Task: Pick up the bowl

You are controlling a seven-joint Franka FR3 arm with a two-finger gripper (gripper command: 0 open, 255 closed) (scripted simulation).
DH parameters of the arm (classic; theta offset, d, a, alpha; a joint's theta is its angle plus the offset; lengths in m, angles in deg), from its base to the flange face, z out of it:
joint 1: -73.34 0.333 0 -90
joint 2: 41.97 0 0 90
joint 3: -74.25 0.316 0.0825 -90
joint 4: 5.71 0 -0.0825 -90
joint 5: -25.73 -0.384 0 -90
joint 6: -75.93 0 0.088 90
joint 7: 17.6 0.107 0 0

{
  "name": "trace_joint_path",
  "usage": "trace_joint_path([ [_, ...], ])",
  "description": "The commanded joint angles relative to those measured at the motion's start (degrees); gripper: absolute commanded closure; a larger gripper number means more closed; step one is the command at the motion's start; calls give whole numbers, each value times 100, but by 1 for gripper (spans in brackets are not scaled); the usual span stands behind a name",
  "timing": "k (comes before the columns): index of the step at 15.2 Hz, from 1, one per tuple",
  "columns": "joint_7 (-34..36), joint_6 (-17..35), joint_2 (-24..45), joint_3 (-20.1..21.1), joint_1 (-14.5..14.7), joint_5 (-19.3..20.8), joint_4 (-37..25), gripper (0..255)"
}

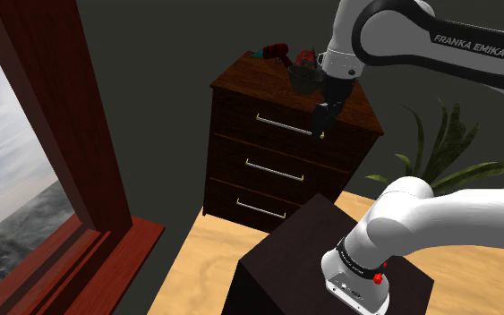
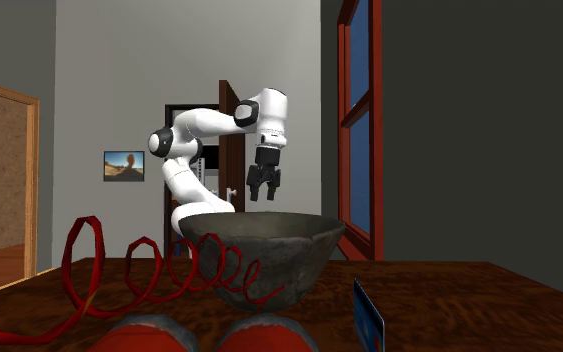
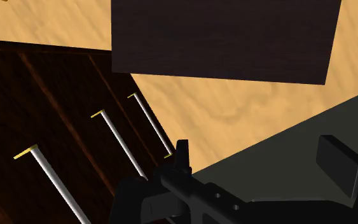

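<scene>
A dark grey, rough bowl stands on top of a dark wooden dresser. It looms in the foreground of the second exterior view, bowl upright on the dresser top. My black gripper hangs just off the dresser's front edge, on the stand's side of the bowl and apart from it. Its fingers stand apart with nothing between them, gripper pointing down. In the wrist view the gripper looks down past the drawer fronts to the floor.
A red wire coil, a blue card and red rounded things lie around the bowl. The three drawers have metal handles. Below are the dark stand and wood floor. A leafy plant stands beside the dresser, a red-framed window at the shoulder view's left.
</scene>
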Motion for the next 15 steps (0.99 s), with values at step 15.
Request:
trace_joint_path([
  [15, -746, 835, 2494, -682, -514, 1077, -1884, 0],
])
